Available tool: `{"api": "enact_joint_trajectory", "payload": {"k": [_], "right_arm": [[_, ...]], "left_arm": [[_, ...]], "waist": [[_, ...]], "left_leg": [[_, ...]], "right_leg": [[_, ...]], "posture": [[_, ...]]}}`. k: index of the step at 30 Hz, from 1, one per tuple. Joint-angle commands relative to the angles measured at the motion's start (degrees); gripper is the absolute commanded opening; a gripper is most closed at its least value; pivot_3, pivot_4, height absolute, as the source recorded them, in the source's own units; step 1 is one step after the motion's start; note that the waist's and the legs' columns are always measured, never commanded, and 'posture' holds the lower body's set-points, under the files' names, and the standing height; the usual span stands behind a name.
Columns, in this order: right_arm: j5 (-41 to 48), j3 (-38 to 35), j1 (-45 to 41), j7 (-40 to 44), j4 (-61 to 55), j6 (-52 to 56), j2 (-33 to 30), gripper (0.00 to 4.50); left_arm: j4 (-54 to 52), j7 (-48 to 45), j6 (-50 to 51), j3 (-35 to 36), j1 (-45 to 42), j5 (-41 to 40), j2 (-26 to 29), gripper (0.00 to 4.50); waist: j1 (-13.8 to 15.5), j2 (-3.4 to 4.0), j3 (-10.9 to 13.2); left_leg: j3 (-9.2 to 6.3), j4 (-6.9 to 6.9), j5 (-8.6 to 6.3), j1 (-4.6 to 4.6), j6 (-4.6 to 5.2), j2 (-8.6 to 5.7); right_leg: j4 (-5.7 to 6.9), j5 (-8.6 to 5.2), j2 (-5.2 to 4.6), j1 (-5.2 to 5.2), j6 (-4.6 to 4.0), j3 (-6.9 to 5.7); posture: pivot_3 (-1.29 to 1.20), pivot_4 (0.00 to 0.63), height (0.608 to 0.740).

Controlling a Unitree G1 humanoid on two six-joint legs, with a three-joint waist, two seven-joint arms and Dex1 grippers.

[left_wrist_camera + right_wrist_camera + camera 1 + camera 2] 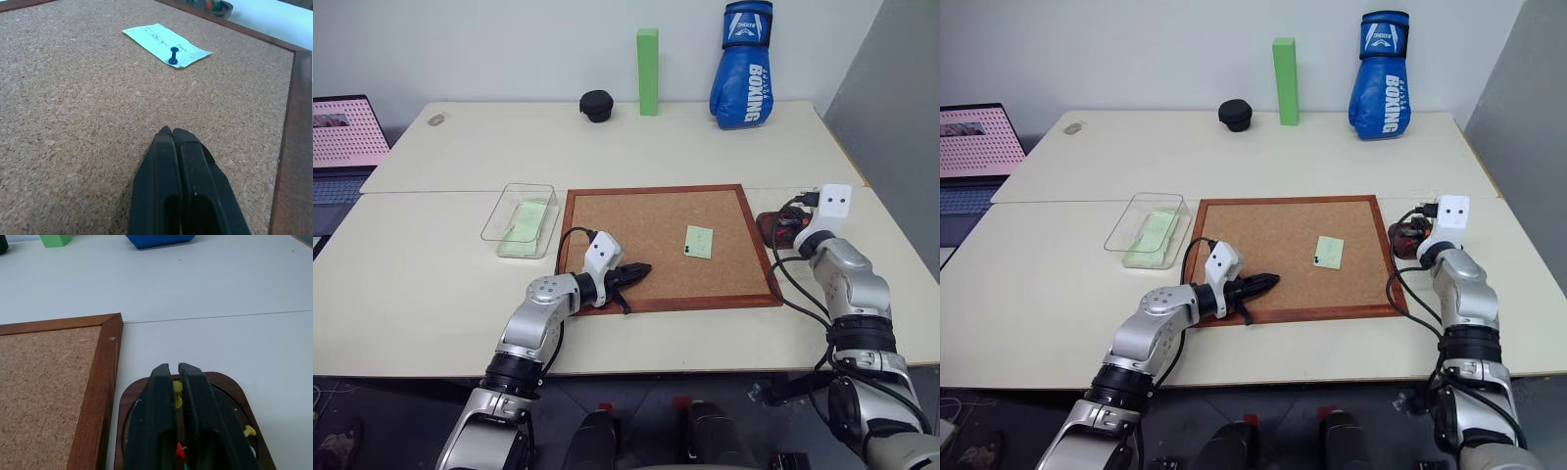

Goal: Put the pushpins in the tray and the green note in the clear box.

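A small pale green note [699, 241] lies flat on the corkboard [636, 245], right of its middle, held by a single blue pushpin [173, 55] near one corner. Another green slip [526, 221] already lies inside the clear box [520, 219], which sits on the table just beside the board's left edge. The dark reddish tray [230, 387] sits just off the board's right edge and holds several pins, yellow [249, 431] and red [180, 449] among them. The right gripper [174, 368] hovers directly over the tray, its fingers parted by only a thin gap with nothing visibly between them, which suggests it holds no pin. To do this well, the fingers should open fully while low over the dish so the tiny pin falls inside and does not bounce out. The left gripper [169, 131] rests low over the board's near left area, fingers pressed together and empty, pointing towards the pinned note. The blue pin must come out before the note can be lifted. The pale table [431, 284] also carries a tall green block [648, 70], a blue boxing glove [742, 67] and a small black object [596, 105] along its far edge, against a white wall; a laptop [342, 137] sits off to the left.
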Motion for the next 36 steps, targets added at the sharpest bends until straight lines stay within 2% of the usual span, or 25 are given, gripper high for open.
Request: {"api": "enact_joint_trajectory", "payload": {"k": [1, 13, 16, 20, 23, 27, 30, 36], "right_arm": [[0.3, -1.3, -2.2, -0.6, 1.4, -0.7, -0.7, 1.29], [0.3, -1.8, -2.0, -1.3, 2.9, -1.8, -1.6, 3.69], [0.1, -0.1, -1.0, 1.9, -0.6, -3.9, -1.9, 4.3], [-2.6, 6.1, 3.3, 9.1, -7.7, -7.5, -3.6, 4.3], [2.4, 8.7, 6.9, 17.5, -15.9, -6.7, -2.4, 4.3], [4.3, 14.1, 11.3, 24.7, -23.1, -4.4, -2.2, 4.3], [3.1, 17.3, 12.5, 25.5, -23.9, -3.9, -1.2, 4.3], [0.8, 18.9, 11.5, 22.2, -19.3, -5.1, 2.7, 4.3]], "left_arm": [[0.7, 0.2, 0.6, -0.6, 0.2, 0.4, 0.1, 0.0], [0.8, 0.8, 0.3, -0.4, 0.3, 0.5, -0.1, 0.0], [1.1, 0.7, 0.2, -0.4, 0.1, 0.5, -0.1, 0.0], [1.3, 0.9, -0.1, -0.5, 0.1, 0.6, -0.4, 0.0], [1.1, 1.0, 0.1, -0.6, 0.3, 0.5, -0.6, 0.0], [1.3, 0.9, 0.1, -0.5, 0.1, 0.4, -0.5, 0.0], [1.3, 0.9, 0.2, -0.5, -0.1, 0.3, -0.3, 0.0], [0.5, 1.6, 0.2, -0.4, 0.6, 0.3, -0.4, 0.0]], "waist": [[0.0, 0.0, 0.0], [-0.1, 0.0, 0.0], [-0.1, 0.0, 0.0], [-0.1, 0.02, 0.0], [-0.1, 0.02, 0.0], [-0.1, 0.02, 0.0], [0.0, 0.01, 0.0], [0.0, 0.01, 0.0]], "left_leg": [[0.0, 0.0, 0.0, -0.01, 0.0, 0.0], [0.0, -0.01, 0.0, -0.01, 0.0, 0.0], [0.0, -0.01, 0.0, 0.0, 0.0, 0.0], [0.0, -0.01, 0.0, 0.0, 0.0, 0.0], [-0.01, -0.01, 0.0, 0.0, 0.0, 0.01], [-0.05, 0.0, 0.0, 0.02, 0.0, 0.04], [-0.05, 0.02, 0.0, 0.02, 0.0, 0.02], [-0.06, 0.02, 0.0, 0.02, 0.0, 0.03]], "right_leg": [[-0.01, 0.0, 0.0, 0.0, 0.0, 0.0], [-0.01, 0.0, 0.01, 0.0, 0.0, 0.0], [-0.01, 0.0, 0.01, 0.0, 0.0, 0.0], [-0.02, 0.0, 0.01, 0.0, 0.01, -0.01], [-0.03, 0.0, 0.01, 0.0, 0.01, -0.01], [-0.02, 0.0, 0.04, 0.02, 0.02, -0.04], [-0.02, 0.0, 0.02, 0.02, 0.02, -0.04], [-0.02, 0.0, 0.02, 0.02, 0.01, -0.06]], "posture": [[0.0, 0.15, 0.74], [0.0, 0.15, 0.74], [0.0, 0.15, 0.74], [0.0, 0.15, 0.74], [0.0, 0.15, 0.74], [0.0, 0.15, 0.74], [0.0, 0.15, 0.74], [0.0, 0.15, 0.74]]}}
